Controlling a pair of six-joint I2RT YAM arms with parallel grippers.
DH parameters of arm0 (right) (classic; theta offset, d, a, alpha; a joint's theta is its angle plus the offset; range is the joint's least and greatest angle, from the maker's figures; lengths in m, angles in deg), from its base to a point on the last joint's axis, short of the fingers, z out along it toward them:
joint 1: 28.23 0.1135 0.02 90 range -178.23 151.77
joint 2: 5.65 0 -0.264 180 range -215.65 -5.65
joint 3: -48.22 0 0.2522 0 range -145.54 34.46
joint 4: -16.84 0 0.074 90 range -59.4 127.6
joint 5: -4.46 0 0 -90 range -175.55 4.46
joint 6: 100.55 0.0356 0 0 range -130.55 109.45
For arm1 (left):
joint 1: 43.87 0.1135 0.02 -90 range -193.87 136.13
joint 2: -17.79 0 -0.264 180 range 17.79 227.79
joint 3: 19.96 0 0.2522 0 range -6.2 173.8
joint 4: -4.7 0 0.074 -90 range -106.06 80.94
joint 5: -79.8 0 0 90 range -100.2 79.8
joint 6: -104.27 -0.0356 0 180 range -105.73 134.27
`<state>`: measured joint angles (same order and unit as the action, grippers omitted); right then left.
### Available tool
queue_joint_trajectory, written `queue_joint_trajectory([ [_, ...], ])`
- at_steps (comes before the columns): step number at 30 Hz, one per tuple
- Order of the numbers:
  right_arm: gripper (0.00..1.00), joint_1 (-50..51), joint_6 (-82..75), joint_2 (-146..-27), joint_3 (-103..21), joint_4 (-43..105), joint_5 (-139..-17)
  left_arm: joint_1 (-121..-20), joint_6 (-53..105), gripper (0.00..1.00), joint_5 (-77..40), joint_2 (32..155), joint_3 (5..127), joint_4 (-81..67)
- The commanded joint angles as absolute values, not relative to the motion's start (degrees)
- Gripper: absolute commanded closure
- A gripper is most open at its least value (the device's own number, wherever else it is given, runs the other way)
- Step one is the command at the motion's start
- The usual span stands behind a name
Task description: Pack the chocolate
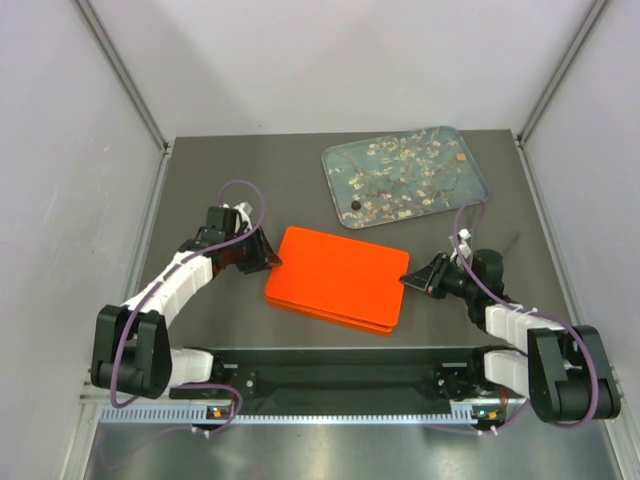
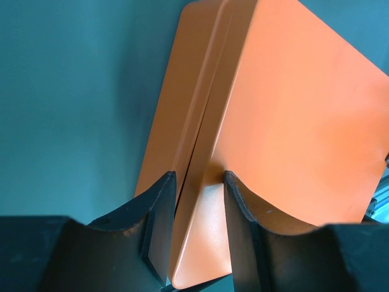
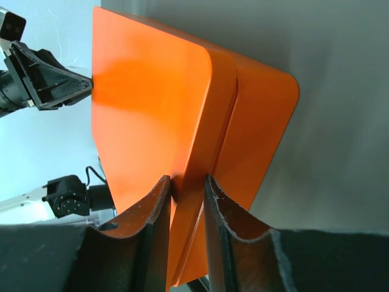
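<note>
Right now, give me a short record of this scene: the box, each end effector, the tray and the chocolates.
box: orange box, closed, table centre
left end effector: pinching the left edge of the lid
right end effector: pinching the lid's right edge
tray: blossom-print tray, behind the box, not touching it
chocolate: dark piece at the tray's front left; tan piece near its right rim
box contents: hidden

dark chocolate (image 1: pixel 355 207) 1 | tan chocolate (image 1: pixel 461 157) 1 | orange box (image 1: pixel 338 278) 1 | tray (image 1: pixel 478 176) 1
</note>
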<state>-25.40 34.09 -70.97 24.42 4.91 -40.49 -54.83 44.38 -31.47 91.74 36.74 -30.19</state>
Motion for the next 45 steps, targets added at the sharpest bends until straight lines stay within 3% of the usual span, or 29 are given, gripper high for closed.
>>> queue_joint_trajectory([
  [1, 0.98, -25.59, 33.92, -71.83, 25.41, -0.95, -39.75, -55.3, 44.07, 0.57, -30.06, 91.35, 36.96, -30.86],
  [10, 0.98, -25.5, 38.67, -76.84, 28.83, -10.53, -39.31, -57.05, 43.71, 0.52, -26.46, 91.18, 37.92, -32.62],
  [22, 0.67, -25.5, 38.23, -72.28, 28.75, -5.88, -40.89, -57.41, 43.89, 0.52, -25.75, 90.12, 37.92, -33.32],
  [30, 0.62, -25.5, 35.07, -64.81, 27.08, 4.75, -43.88, -57.41, 44.07, 0.53, -23.12, 90.56, 37.13, -33.85],
  [35, 0.62, -25.41, 33.84, -62.78, 26.29, 8.71, -44.59, -57.41, 43.98, 0.53, -20.57, 90.21, 37.4, -34.73],
  [45, 0.73, -25.5, 33.92, -60.67, 26.11, 9.68, -44.32, -57.41, 44.15, 0.53, -23.63, 88.9, 37.4, -34.29],
])
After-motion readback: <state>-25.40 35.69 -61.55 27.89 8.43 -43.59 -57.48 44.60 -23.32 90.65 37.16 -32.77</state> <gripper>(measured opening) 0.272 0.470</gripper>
